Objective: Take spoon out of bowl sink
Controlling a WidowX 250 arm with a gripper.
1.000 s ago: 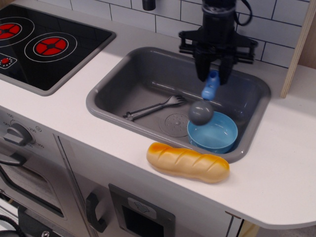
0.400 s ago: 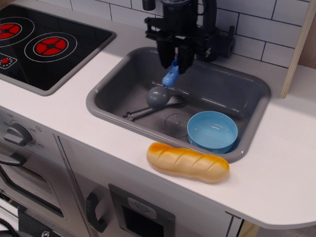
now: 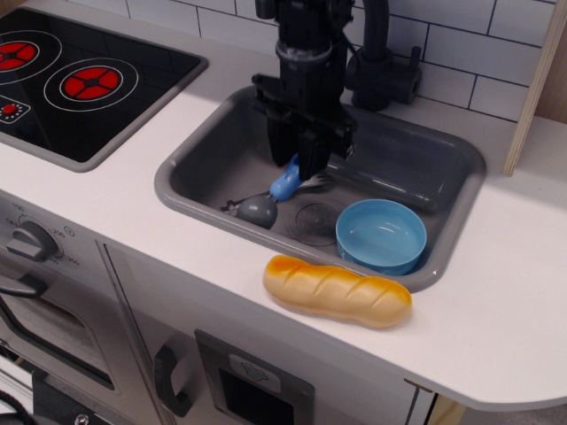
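A toy bread loaf (image 3: 337, 291) lies on the counter at lower centre. Behind it, the sink (image 3: 199, 155) holds the empty bowl (image 3: 382, 235) at right. Left of centre, the gripper (image 3: 299, 165) pinches the spoon (image 3: 267, 197) by its handle, scoop over the fork (image 3: 306, 183).

One fixed camera is looking down at a steep slant from in front of the toy kitchen, facing the tiled back wall. It is sitting fairly near, taking in the white bench (image 3: 115, 190), the whole sink (image 3: 190, 181) near centre, the stove (image 3: 80, 84) at upper left and the oven front (image 3: 53, 354) below. No second view is sharing the scene.
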